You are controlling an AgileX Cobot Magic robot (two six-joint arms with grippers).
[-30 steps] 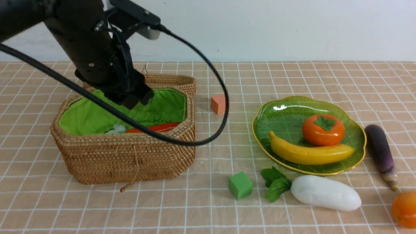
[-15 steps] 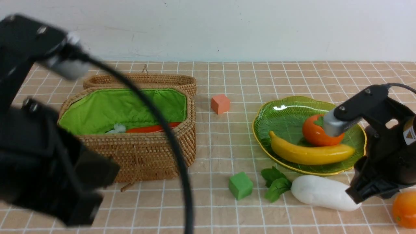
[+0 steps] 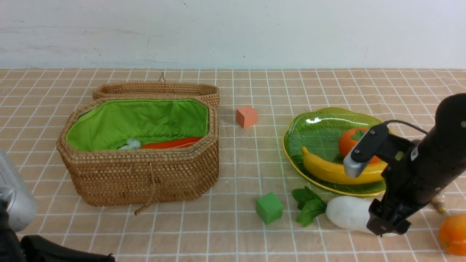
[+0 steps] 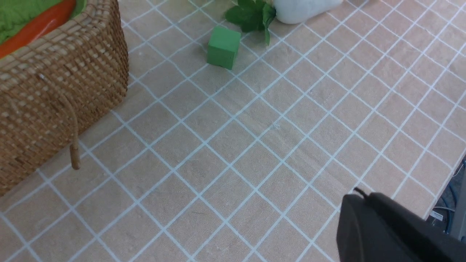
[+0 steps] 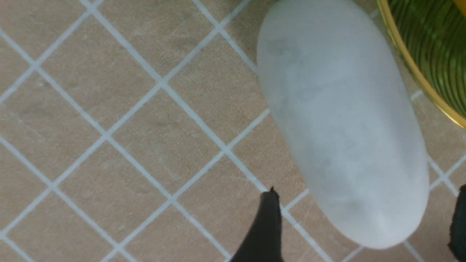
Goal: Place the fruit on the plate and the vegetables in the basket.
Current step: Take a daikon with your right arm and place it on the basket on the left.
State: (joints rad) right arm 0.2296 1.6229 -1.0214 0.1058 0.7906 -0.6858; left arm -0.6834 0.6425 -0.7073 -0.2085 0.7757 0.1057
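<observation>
Nearest me, my left pincer (image 3: 65,251) sat low at the near left corner, mostly cut off by the frame, jaws shut. My right pincer (image 5: 364,225) was spread about as wide as it goes, a finger (image 5: 267,225) on each side of the blunt end of the white radish (image 5: 338,127), not clamped on it. The orange (image 3: 453,234) lay on the cloth (image 3: 233,225) off to its right. The radish lay just in front of the plate (image 3: 320,127), which had the banana (image 3: 324,169) and persimmon (image 3: 346,142) on it. Farther left, the carrot (image 3: 171,143) was inside the basket (image 3: 145,178).
</observation>
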